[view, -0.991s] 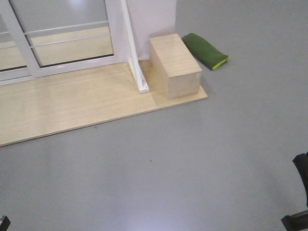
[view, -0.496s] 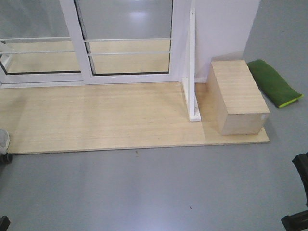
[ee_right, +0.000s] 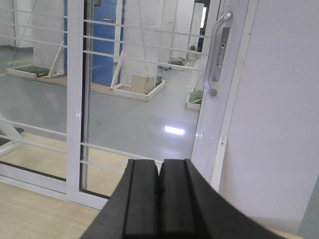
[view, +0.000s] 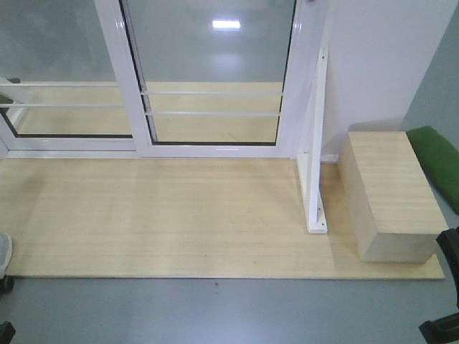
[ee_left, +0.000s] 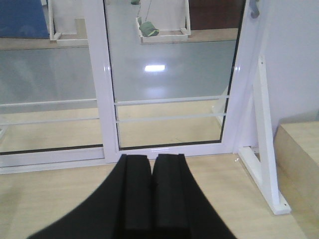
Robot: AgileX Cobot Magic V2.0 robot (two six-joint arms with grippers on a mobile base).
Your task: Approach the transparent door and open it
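The tall sliding clear-glass door in its glossy white frame is seen straight ahead across the pale wooden platform, well apart from both arms. Judged heavy, stiff and breakable, it is best taken by the curved grey metal handle on its right edge. The black left gripper and right gripper are pressed closed, empty.

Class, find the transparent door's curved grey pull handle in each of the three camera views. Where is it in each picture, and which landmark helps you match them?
Front view: not visible; the top edge cuts off the transparent door.
Left wrist view: only the lower tip of the pull handle, top right corner.
Right wrist view: whole, upper right, on the door's right upright.
Shared landmark: the thin white bars across the glass.
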